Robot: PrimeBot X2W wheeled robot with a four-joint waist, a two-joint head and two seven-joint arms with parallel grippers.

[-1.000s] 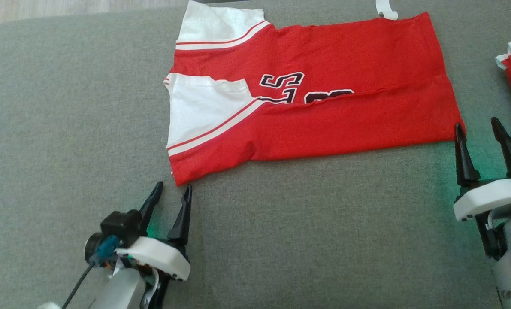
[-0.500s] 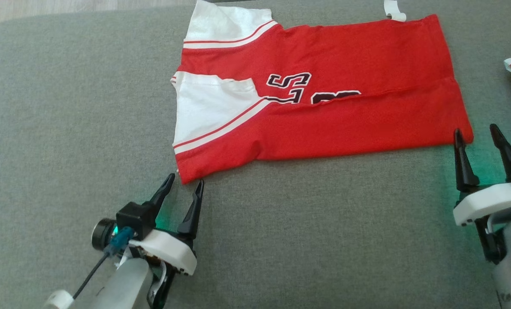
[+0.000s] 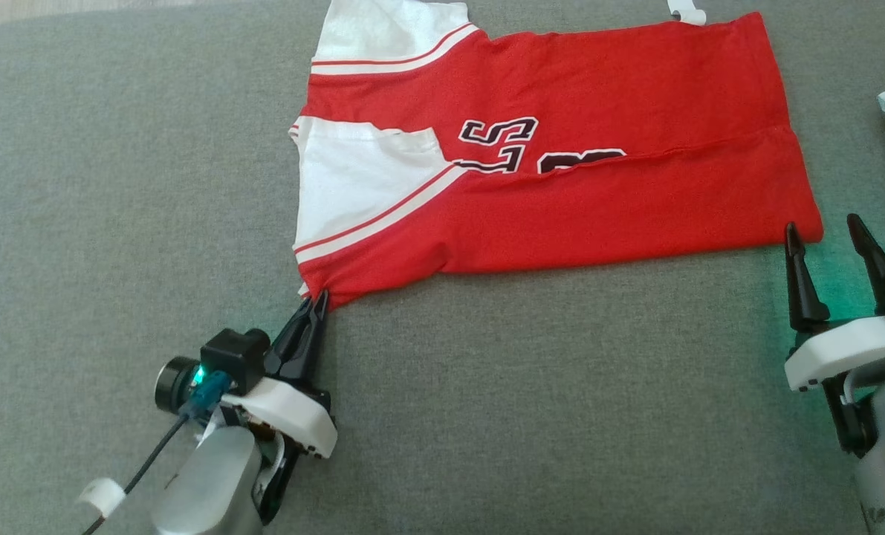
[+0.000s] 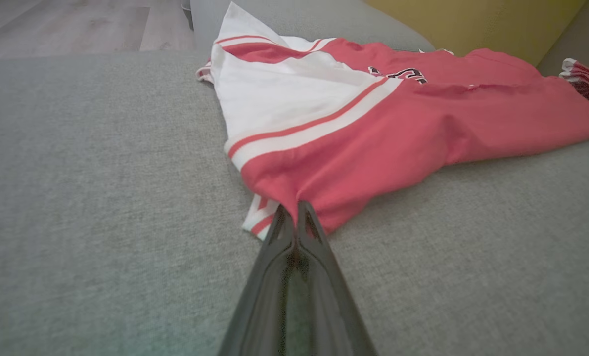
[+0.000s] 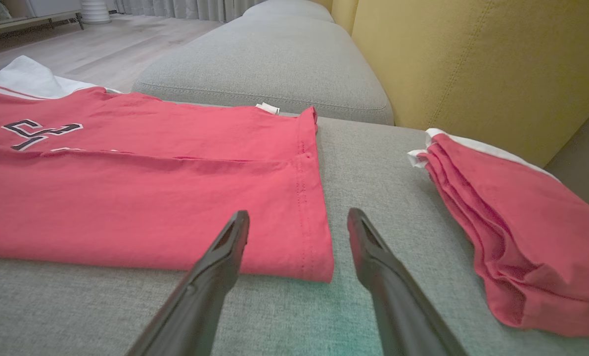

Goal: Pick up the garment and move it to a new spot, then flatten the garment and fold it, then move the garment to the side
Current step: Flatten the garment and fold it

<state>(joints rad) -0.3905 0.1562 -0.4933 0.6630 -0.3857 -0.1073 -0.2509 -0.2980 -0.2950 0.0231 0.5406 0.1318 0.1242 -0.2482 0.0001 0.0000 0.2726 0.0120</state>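
I am pinching with my left hand [image 3: 316, 303], closed right down on the near corner of the shirt [image 3: 561, 148] at its sleeve end. The red cloth is bunching up into the tips, and a bit of striped trim is poking out just beside them. My right hand [image 3: 819, 223] is standing spread wide and gripping nothing. It is straddling the near corner of the hem, with that corner lying in the gap. I cannot tell whether it is touching the cloth.

The shirt is lying straight ahead of both hands on the grey sofa cushion [image 3: 115, 186], already narrowed into a long band with the lettering partly tucked under a lengthwise flap. Its long axis is running across me, white shoulder end toward my left and hem toward my right. Each hand is therefore sitting at its own end of the near long edge, the left nearer the sleeve and the right nearer the hem.

I am judging that the next move depends on the right hand closing on its corner, so that both ends can lift together. Well off to my right, apart from the shirt, a folded red garment [image 5: 512, 222] is lying by the yellow sofa back [image 5: 472, 64].
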